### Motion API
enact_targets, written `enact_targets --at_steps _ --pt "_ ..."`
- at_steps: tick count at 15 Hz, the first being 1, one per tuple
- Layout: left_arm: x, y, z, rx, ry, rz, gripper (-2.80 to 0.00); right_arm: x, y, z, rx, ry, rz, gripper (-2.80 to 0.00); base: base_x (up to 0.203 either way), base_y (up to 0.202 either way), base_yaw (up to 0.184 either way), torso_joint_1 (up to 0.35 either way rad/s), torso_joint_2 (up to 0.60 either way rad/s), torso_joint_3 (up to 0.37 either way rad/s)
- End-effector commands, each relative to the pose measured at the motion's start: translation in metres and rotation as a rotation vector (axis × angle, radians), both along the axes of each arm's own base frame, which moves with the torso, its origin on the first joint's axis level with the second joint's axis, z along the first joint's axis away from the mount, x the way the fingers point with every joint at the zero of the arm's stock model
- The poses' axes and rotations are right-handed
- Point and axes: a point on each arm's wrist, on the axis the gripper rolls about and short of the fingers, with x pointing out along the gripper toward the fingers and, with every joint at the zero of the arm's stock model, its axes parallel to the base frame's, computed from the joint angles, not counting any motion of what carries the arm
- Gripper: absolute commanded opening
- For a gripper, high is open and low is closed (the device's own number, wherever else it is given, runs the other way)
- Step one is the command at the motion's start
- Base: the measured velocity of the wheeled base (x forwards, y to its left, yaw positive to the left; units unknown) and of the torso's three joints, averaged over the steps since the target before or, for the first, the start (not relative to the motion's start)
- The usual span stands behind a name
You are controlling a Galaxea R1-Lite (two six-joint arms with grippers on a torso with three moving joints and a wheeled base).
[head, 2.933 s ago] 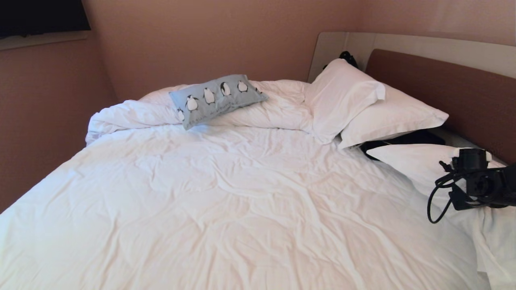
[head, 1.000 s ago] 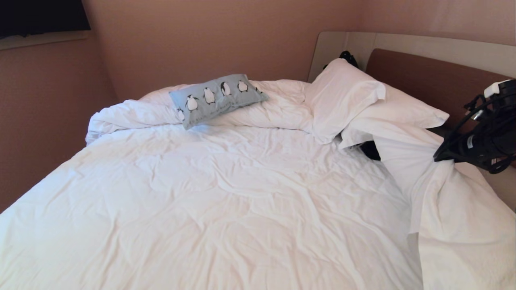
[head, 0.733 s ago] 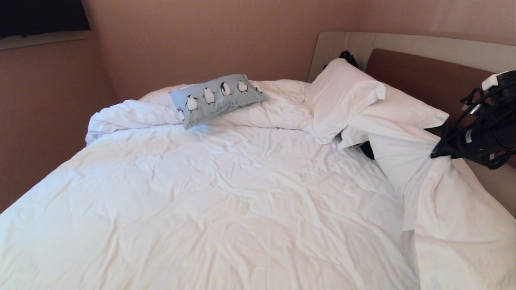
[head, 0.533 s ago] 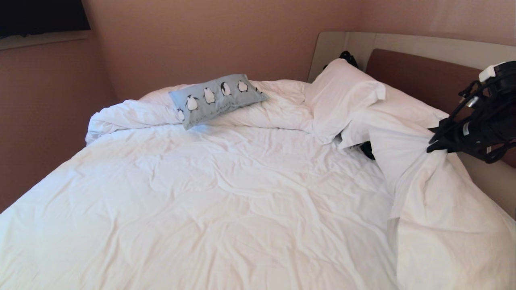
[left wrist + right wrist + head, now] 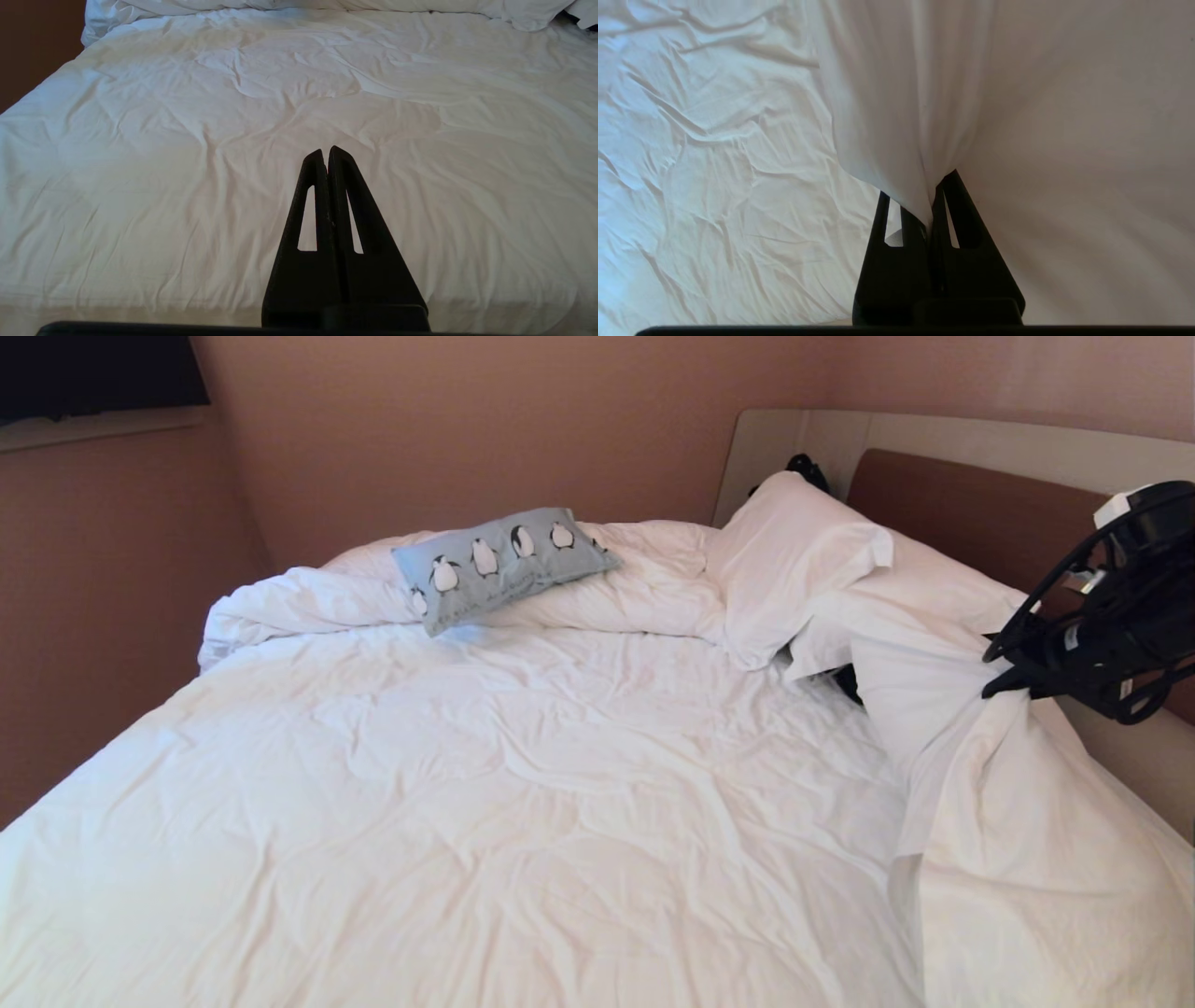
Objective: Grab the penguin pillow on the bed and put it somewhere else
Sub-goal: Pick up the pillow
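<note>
Fingers of right gripper (image 5: 997, 674) pinch white pillow (image 5: 1008, 821); penguin pillow (image 5: 501, 563) lies well apart.

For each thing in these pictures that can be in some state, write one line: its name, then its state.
penguin pillow: lying untouched on the bunched duvet.
white pillow: lifted by one corner, hanging down.
right gripper: shut on the white pillow's fabric.
left gripper: shut, empty, over the bed.
stacked white pillows: leaning by the headboard.

Light-blue penguin pillow (image 5: 504, 564) flat atop bunched duvet at bed's (image 5: 523, 821) far edge
</note>
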Motion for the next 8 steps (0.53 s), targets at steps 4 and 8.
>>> enact_targets --at_steps 4,8 --pt "0.0 0.0 0.0 0.0 0.0 0.001 -2.8 0.002 0.002 0.012 0.08 -0.022 -0.076 -2.8 0.0 0.0 0.0 0.0 0.0 0.0" --pt "0.0 0.0 0.0 0.0 0.0 0.001 -2.8 0.002 0.002 0.019 0.134 -0.02 -0.127 -2.8 0.0 0.0 0.0 0.0 0.0 0.0"
